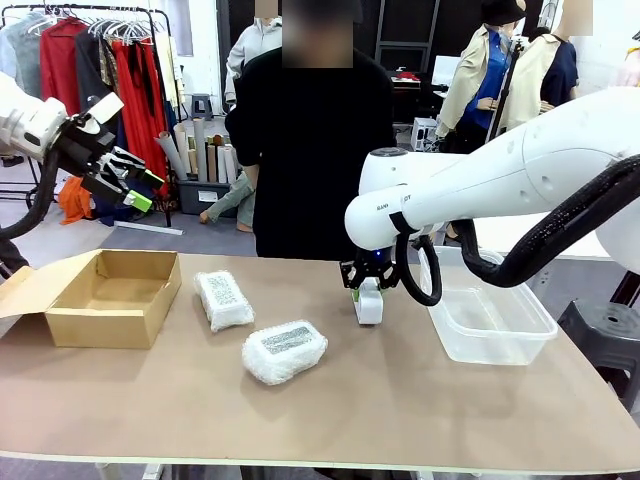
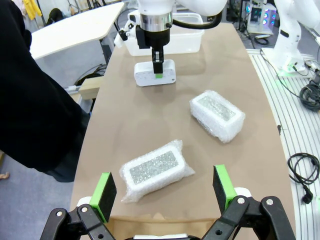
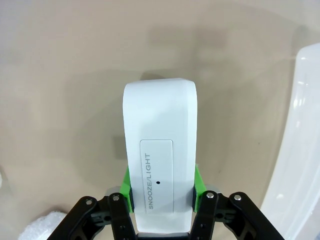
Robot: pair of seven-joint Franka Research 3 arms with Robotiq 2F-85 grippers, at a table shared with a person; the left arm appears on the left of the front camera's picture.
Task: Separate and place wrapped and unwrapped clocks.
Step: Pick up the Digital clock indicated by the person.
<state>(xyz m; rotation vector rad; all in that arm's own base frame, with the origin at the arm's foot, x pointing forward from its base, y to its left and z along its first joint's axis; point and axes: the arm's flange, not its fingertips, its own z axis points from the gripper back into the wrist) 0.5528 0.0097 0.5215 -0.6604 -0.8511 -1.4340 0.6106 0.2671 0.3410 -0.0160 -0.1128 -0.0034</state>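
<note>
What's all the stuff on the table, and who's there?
wrapped clocks: two, white bubble wrap with labels, mid-table; the other lies nearer the robot
unwrapped clock: one, white, standing on the table beside the tub
cardboard box: one, tan, open, table's left end
plastic tub: one, clear, table's right end
table: one, brown
person: one, black top, far side of the table
left gripper: open, raised above the box
right gripper: shut on the unwrapped clock
</note>
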